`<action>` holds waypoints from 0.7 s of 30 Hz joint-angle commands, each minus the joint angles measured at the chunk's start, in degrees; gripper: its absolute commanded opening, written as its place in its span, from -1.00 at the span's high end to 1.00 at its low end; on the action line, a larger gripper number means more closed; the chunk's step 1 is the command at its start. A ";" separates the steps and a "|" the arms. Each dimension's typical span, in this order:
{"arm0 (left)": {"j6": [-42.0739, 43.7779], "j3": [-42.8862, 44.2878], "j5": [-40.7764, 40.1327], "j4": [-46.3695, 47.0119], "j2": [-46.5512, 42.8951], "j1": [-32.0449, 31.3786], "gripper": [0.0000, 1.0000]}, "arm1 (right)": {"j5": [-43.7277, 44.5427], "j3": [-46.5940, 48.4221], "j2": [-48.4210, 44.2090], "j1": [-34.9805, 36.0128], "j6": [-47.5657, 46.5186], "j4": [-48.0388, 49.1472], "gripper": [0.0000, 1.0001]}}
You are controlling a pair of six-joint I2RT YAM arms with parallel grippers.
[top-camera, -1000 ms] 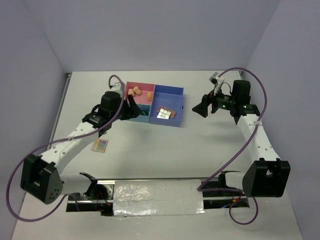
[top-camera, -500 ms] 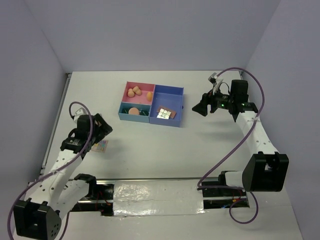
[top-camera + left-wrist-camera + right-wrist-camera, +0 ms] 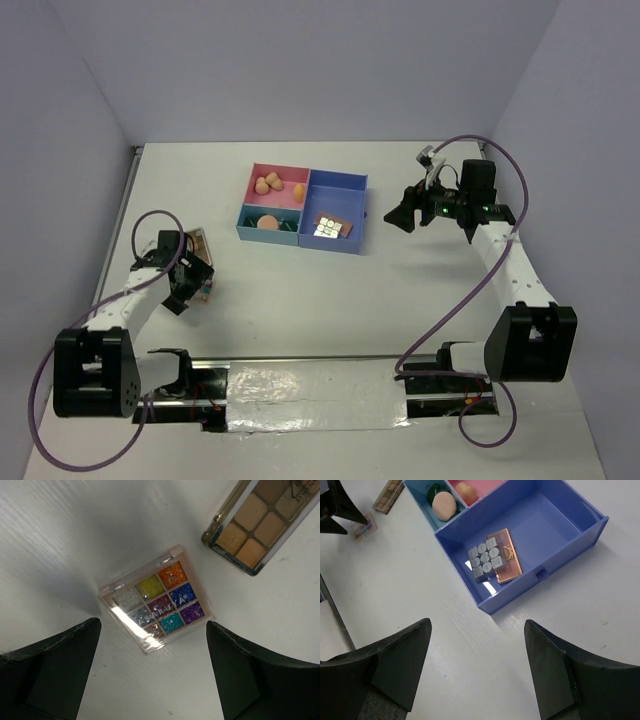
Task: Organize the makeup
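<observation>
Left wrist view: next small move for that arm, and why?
Probably lower the left gripper straight down and close on the glitter eyeshadow palette. Its jaws stand wide open, with that palette lying flat roughly between them and apart from the nude-tone palette beside it. A straight descent should therefore straddle only the one.

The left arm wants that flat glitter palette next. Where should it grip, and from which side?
Probably from straight above, across two opposite edges of the glitter palette: it lies flat on the table, so only edges offer purchase. It sits skewed under the open left gripper, so turn the wrist first.
</observation>
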 commanded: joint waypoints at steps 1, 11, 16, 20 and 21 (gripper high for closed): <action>-2.05 3.09 1.53 1.65 3.30 0.70 -0.99 | 0.16 1.19 -1.11 -0.29 0.03 1.94 -0.65; -2.67 5.55 -0.05 2.27 9.10 1.40 -0.98 | -0.11 1.27 -0.67 -0.29 0.03 2.11 -0.65; -2.40 6.87 -0.67 2.18 12.09 1.58 -0.93 | -0.11 1.10 -0.85 -0.29 -0.05 2.20 -0.65; -2.23 9.06 -0.93 0.86 15.16 1.58 -0.92 | -0.02 0.83 -1.11 -0.29 -0.14 2.29 -0.65; -1.97 9.41 -0.76 0.51 16.74 1.58 -0.91 | -0.02 0.83 -1.20 -0.29 -0.23 2.20 -0.65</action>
